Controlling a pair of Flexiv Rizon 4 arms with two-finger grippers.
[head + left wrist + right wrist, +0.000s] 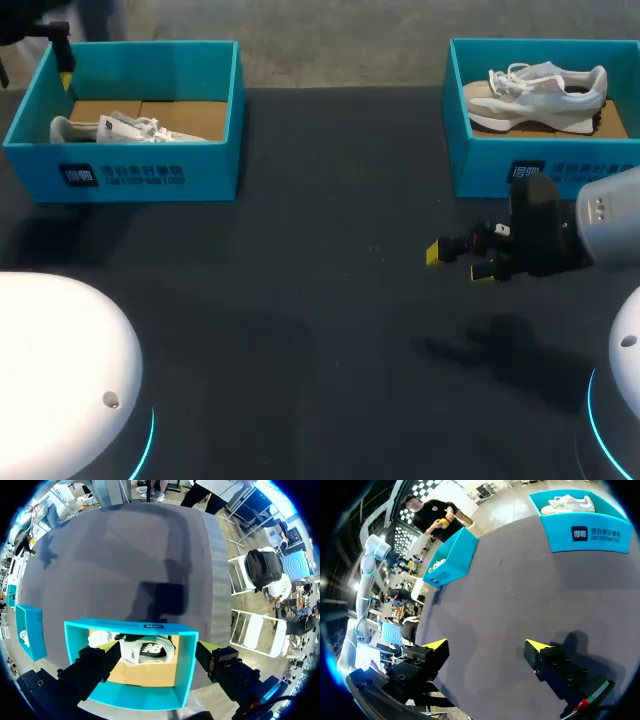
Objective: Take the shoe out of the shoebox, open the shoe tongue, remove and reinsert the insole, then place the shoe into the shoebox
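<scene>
The left pincer point(159, 649) hung released, its two fingers spread wide and holding nothing, directly over the open shoebox point(130, 626). Under it the shoe point(146, 651) lay inside this shoebox on the cardboard bottom, not yet touched. In the head view only one yellow tip of this pincer showed, near the back left corner of the box.

The right pincer point(460, 262) was also released and empty. It hovered above the dark worktop point(300, 250), well apart from the left box and near a second shoebox point(480, 170) that held a second shoe point(540, 95).

The task seemed to be at its very first step, the taking out of the shoe. The danger I saw was in the descent. The fingers stood so wide that one of them could come down on a wall of the box instead of inside it, and push or tip the box. If the pincer closed only on the laces or the soft upper, the shoe could swing and slip out. A shoe catching on the rim could also drag the light box up with it, since nothing held the box down.
</scene>
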